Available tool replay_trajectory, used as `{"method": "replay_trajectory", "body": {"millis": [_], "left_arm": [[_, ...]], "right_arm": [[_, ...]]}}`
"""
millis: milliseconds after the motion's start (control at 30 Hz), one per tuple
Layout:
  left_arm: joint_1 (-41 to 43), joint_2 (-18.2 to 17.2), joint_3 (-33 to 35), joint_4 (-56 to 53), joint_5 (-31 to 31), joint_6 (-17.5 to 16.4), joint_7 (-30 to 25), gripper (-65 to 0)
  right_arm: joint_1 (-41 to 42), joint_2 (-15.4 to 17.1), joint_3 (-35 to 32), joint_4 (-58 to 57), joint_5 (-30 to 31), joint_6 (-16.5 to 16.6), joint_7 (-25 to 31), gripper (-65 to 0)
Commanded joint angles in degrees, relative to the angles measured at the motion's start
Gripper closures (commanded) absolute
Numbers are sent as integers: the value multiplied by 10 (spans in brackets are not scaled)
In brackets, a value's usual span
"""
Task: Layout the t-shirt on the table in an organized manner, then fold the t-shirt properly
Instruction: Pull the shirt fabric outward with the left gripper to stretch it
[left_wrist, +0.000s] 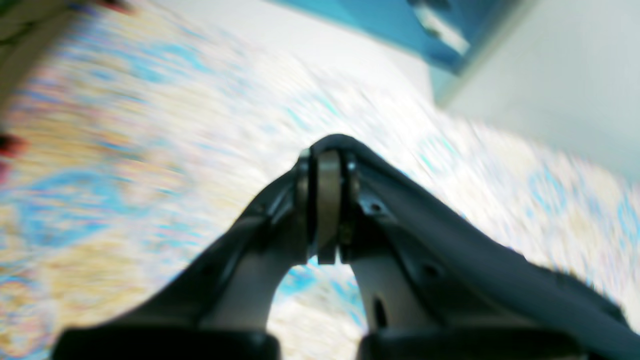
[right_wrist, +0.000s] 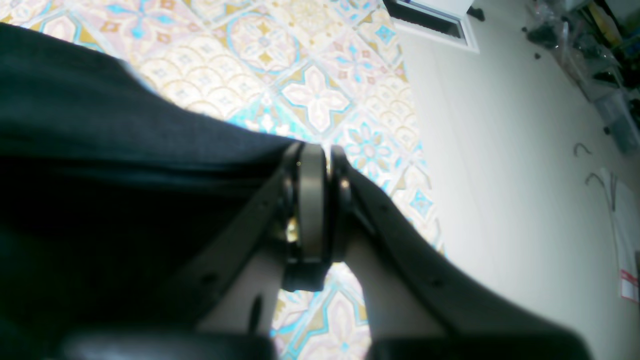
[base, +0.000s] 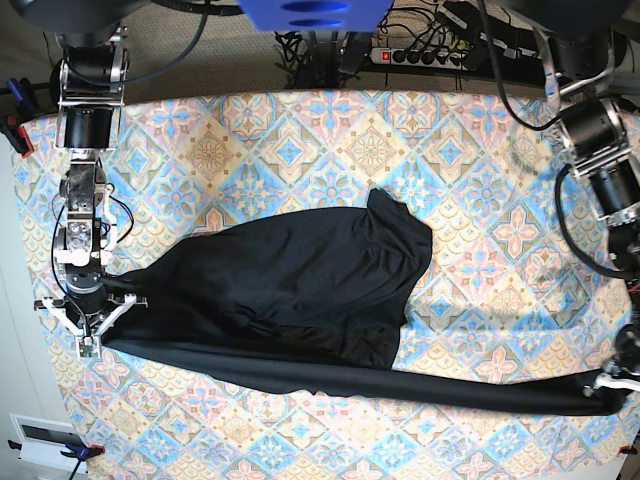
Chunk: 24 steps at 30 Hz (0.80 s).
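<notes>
I have the left hand and right hand both clamped on the t-shirt, its edge stretched between them, low over the table.

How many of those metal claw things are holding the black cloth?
2. The right end effector pinches the black fabric t-shirt at the table's left edge in the base view; the left end effector pinches its stretched edge at the far right.
</notes>
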Motion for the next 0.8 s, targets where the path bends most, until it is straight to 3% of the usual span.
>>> {"method": "replay_trajectory", "body": {"millis": [0,167,300,367,567,667,767], "left_arm": [[-24,-21,-10,11,-16,-2,-15,0],[-40,-72,-44,11,-40,-2,-16,0],[-46,-73,-41,11,-37,-2,-15,0],[-46,-72,-12,11,-37,-2,-16,0],[-39,-26,66,4,-11,1,-73,0],[-48,15,107,-32,65,1,-118,-2],[-80,53,114,-88,141,2,-148,-49]], "right_arm": [[16,11,5,20,-6,-8,16,0],[16,11,4,50,-5,-6,18,0],[16,10,4,59,-4,45,18,0],[21,10,3,48,-4,52,18,0],[115,7,-43,-56,-6,52,43,0],[173,7,-78,-126,-7,52,49,0],[243,7,-116,-193,-8,52,51,0]]}}
